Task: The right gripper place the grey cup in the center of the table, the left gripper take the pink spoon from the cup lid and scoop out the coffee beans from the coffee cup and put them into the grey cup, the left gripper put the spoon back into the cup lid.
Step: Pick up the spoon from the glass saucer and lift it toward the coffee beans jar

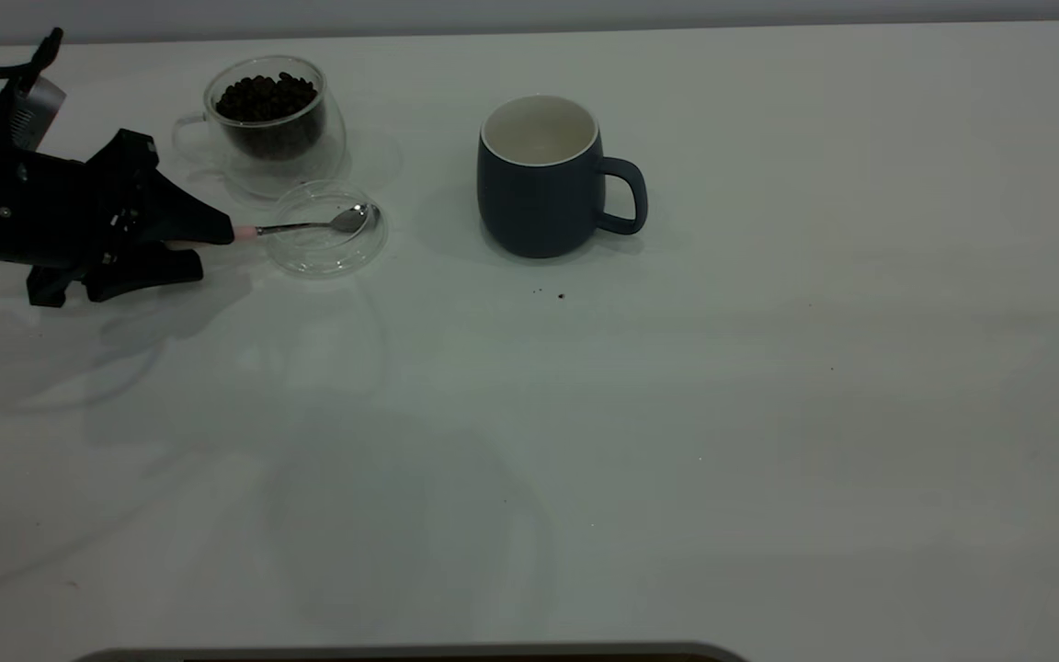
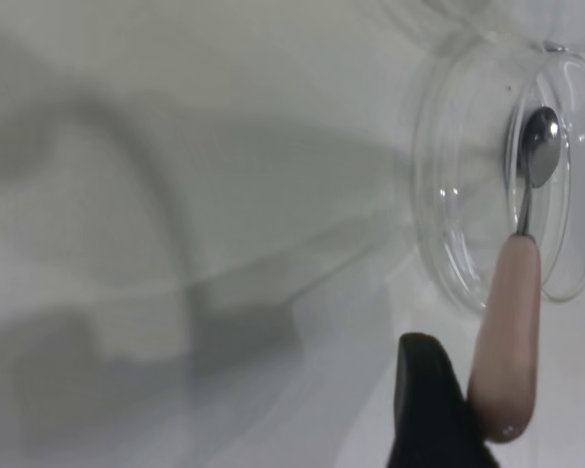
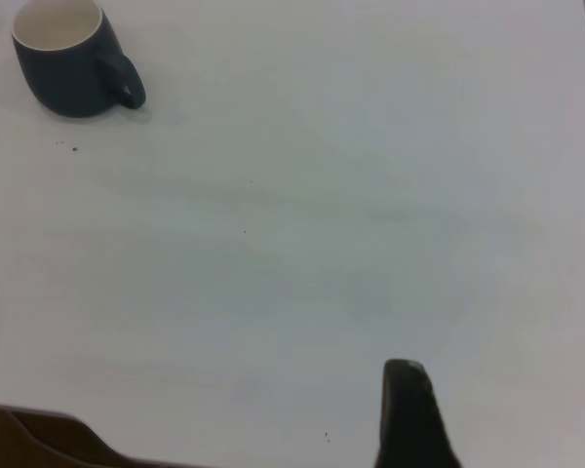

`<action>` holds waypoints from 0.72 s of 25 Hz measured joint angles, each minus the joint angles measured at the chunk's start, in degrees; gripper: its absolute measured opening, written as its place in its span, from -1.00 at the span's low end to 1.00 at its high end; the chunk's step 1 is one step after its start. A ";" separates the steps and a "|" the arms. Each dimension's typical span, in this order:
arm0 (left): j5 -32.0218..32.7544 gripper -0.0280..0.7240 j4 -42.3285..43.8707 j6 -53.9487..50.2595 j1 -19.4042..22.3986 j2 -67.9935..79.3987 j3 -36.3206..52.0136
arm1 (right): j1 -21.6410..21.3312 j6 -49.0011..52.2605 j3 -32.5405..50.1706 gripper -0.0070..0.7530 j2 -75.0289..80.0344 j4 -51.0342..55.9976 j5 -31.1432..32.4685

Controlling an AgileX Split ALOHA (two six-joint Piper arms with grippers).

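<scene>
at the table's point(image 1: 768, 414) left edge in the exterior view: left gripper point(image 1: 203, 248), low over the surface, fingers apart on either side of the pink spoon point(image 1: 309, 226) handle; from the left wrist view, one dark finger point(image 2: 434, 409) just beside the pink handle point(image 2: 507, 341), contact hard to judge, so probably not clamped yet. spoon lying with its metal bowl point(image 2: 539, 156) inside the clear cup lid point(image 1: 327, 230), handle sticking out over the rim toward the gripper. just behind the lid, touching or nearly so: glass coffee cup point(image 1: 267, 124), upright, filled with dark coffee beans point(image 1: 267, 97). near mid-table, well apart from the lid: grey cup point(image 1: 543, 179), upright, pale inside, no beans visible, handle pointing right. a few dark crumbs point(image 1: 559, 296) on the table just in front of it. right gripper point(image 3: 409, 414) only as one dark fingertip in the right wrist view, far from the grey cup point(image 3: 68, 58); open or closed, cannot tell.
</scene>
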 joint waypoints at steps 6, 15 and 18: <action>-0.19 0.31 0.00 0.00 0.00 0.05 -0.97 | 0.00 0.00 0.00 0.34 0.00 0.00 0.00; -0.26 0.24 0.00 0.00 0.00 0.05 -1.46 | 0.00 0.00 0.00 0.34 0.00 0.00 0.00; -0.26 0.03 0.00 0.00 0.00 0.05 -1.46 | 0.00 0.00 0.00 0.34 0.00 0.00 0.00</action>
